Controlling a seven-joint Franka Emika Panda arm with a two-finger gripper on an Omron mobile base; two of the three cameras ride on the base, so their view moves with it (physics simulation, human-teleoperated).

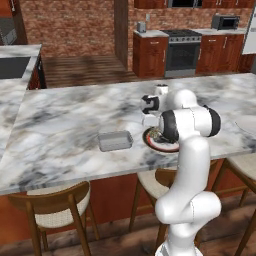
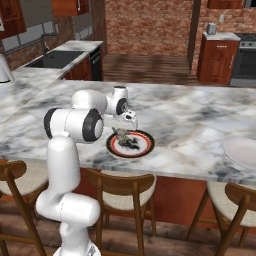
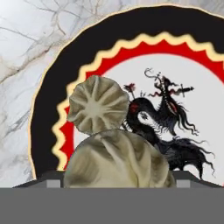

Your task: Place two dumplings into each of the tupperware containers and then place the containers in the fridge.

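On the marble counter [image 1: 65,125] stands a round black red-rimmed plate [image 3: 46,109] [image 2: 142,150] [image 1: 165,146] with two mottled tan dumplings on it. My gripper [image 3: 116,181] [image 2: 122,133] [image 1: 152,131] is down over the plate's far-left part. Its fingertips [image 3: 53,182] press on both sides of the nearer dumpling [image 3: 116,155], which fills the gap between them. The other dumpling [image 3: 98,104] lies just beyond it, touching it. A shallow grey tupperware container [image 1: 115,140] sits on the counter left of the plate, apart from it. The fridge [image 1: 249,35] shows as a pale slab far back at the right.
A pale shallow dish-like shape [image 2: 242,150] [image 1: 247,125] lies at the counter's right end. Wooden stools [image 1: 55,207] [image 2: 125,190] stand under the front edge. A dark steel oven [image 1: 182,50] and cabinets line the back wall. A sink [image 2: 57,59] is at the far left.
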